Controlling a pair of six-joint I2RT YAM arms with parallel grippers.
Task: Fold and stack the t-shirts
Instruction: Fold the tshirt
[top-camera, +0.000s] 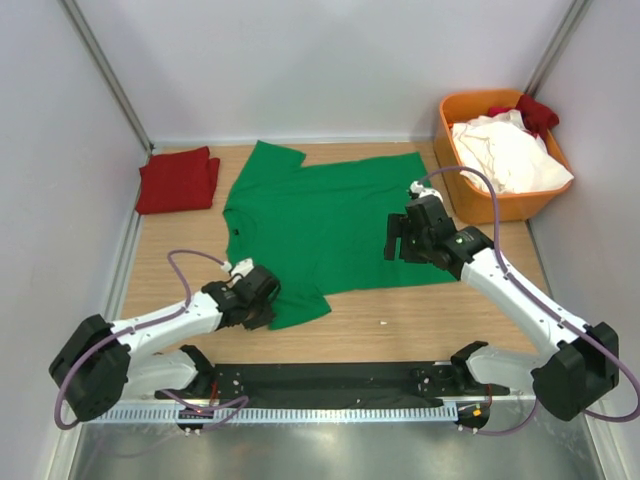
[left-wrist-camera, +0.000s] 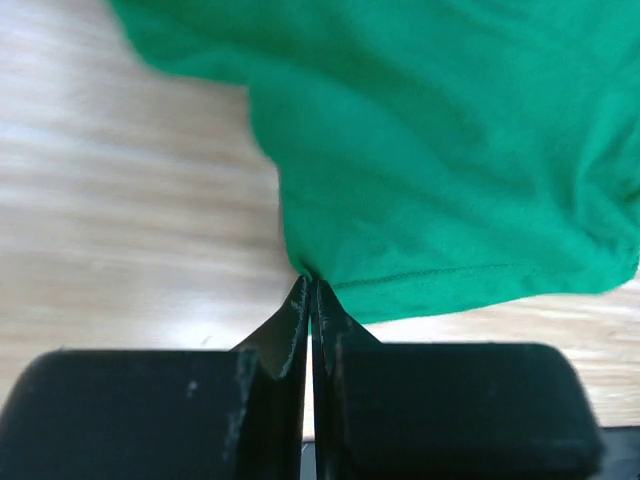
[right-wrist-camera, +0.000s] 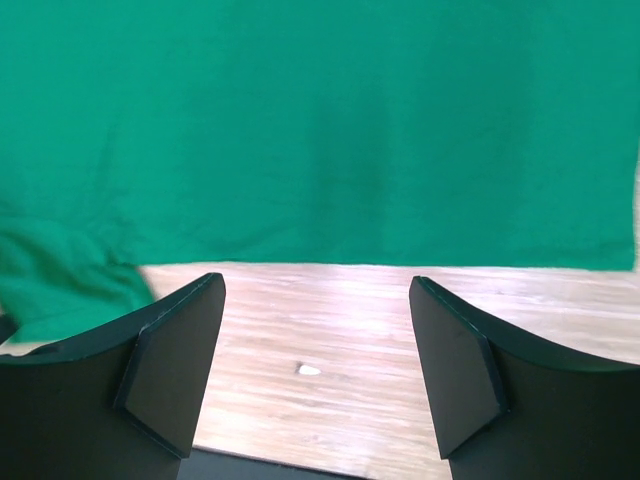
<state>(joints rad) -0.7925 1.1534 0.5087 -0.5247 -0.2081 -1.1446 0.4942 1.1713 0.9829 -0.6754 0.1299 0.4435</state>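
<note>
— At the very tips of the left gripper (left-wrist-camera: 310, 300), the jaws are pressed together on a hemmed corner of the green t-shirt (left-wrist-camera: 450, 170). The cloth tents up just ahead of them.
— And the right gripper (right-wrist-camera: 315, 290)?
— Its jaws stand wide apart, holding nothing. The shirt's straight edge lies just ahead of them, flat on the table (right-wrist-camera: 330, 340).
— How will it handle?
— Light and limp, I judge. It will sag and drag from a single pinch, so the right jaws should take that edge ahead of them, both layers, low against the wood.
— Slippery?
— Hardly. Cotton grips well, but it may bunch if the two pinches pull unevenly.
</note>
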